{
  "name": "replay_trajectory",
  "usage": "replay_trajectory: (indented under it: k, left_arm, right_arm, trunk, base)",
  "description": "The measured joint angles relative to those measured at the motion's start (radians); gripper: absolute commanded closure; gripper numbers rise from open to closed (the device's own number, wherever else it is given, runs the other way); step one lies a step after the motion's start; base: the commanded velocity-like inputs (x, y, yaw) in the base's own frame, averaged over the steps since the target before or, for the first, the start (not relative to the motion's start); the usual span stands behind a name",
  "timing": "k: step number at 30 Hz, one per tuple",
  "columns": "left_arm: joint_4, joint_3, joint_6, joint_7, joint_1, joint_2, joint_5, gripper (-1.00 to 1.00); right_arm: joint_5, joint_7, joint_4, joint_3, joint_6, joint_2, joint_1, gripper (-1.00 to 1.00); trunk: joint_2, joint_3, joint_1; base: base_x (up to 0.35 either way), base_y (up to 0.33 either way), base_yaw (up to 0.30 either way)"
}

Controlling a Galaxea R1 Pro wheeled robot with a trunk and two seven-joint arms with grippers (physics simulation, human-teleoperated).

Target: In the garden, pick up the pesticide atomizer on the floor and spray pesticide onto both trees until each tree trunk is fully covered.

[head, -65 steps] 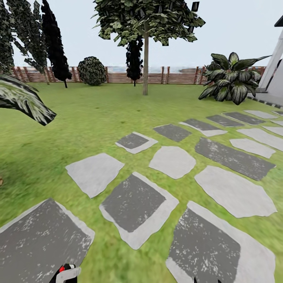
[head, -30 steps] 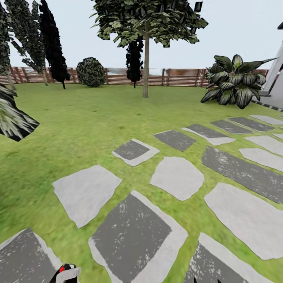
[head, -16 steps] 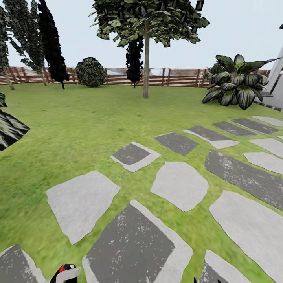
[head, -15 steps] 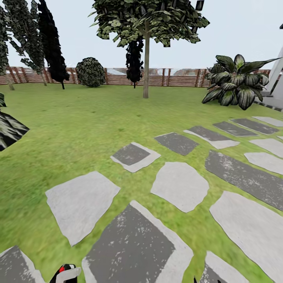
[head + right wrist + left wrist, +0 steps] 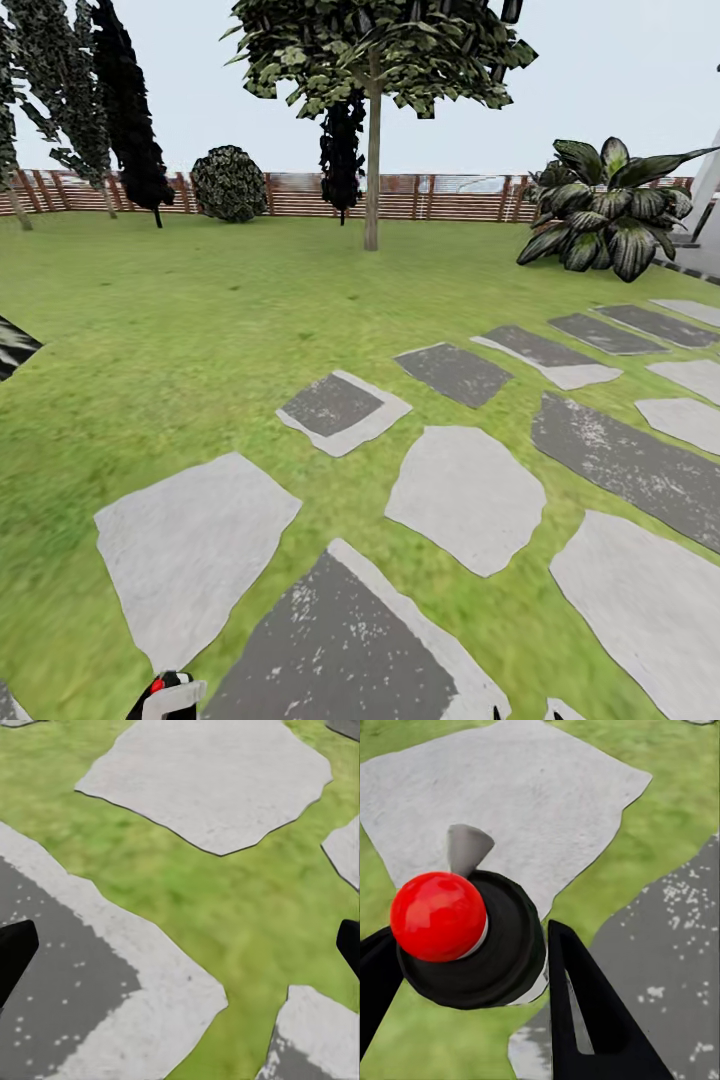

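My left claw (image 5: pixel 465 975) is closed around the slim black spray bottle with the red nozzle top (image 5: pixel 439 916); its dark fingers (image 5: pixel 585 1012) press the bottle's black shoulder from both sides, just under the red cap. In the head view that red-and-white top (image 5: pixel 165 692) pokes up at the lower edge, over the grey stepping slabs (image 5: pixel 190 545) set in the green grass lawn (image 5: pixel 200 320).

My right claw (image 5: pixel 180 945) holds nothing and is spread wide, one fingertip at each edge of its own view, grass and slabs below.

The bottle looks small, rigid and probably light, with a smooth round body that could twist in a two-finger pinch. I judge a hold on the body, clear of the nozzle, is best.

The tall tree's straight grey-brown trunk (image 5: pixel 372 190) stands well ahead, before the brown slatted wooden fence (image 5: pixel 440 197).
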Motion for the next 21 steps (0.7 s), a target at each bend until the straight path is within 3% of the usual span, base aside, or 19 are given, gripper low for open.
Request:
replay_trajectory:
  k: [21]
  left_arm:
    - [0.000,0.000,0.000,0.000,0.000,0.000,0.000,1.00]
  right_arm:
    - [0.000,0.000,0.000,0.000,0.000,0.000,0.000,-1.00]
  trunk:
    - [0.000,0.000,0.000]
  base:
    - [0.339,0.000,0.000]
